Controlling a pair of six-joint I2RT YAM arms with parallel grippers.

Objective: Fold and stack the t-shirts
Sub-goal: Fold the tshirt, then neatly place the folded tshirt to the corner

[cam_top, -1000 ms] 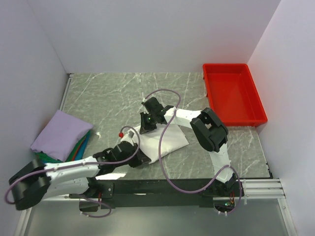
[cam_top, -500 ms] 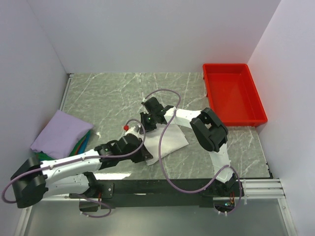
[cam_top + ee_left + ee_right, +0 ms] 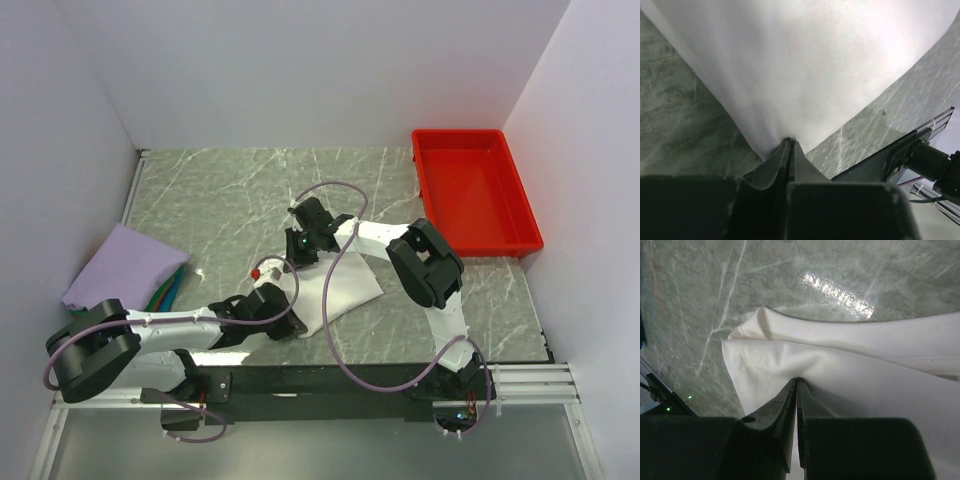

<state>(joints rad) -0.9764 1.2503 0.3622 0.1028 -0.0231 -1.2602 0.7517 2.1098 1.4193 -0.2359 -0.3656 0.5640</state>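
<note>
A folded white t-shirt (image 3: 345, 285) lies mid-table between the two arms. My left gripper (image 3: 288, 322) pinches its near-left corner, jaws shut on the white cloth (image 3: 805, 75). At the far-left corner my right gripper (image 3: 300, 250) is shut on a fold of the same shirt (image 3: 850, 380), beside its ribbed collar (image 3: 890, 337). No print shows on the shirt. A folded lavender t-shirt (image 3: 125, 268) tops a stack at the left edge, with green and blue cloth (image 3: 165, 293) peeking out beneath it.
A red plastic tray (image 3: 473, 190) stands at the back right. Purple cables (image 3: 335, 330) loop over the white shirt. White walls close in the left, back and right sides of the marble table (image 3: 230, 190), and its near edge drops to a black rail (image 3: 330, 380).
My left arm lowered onto the shirt's near-left corner and its jaws closed on the cloth. The right gripper kept its hold without moving.
</note>
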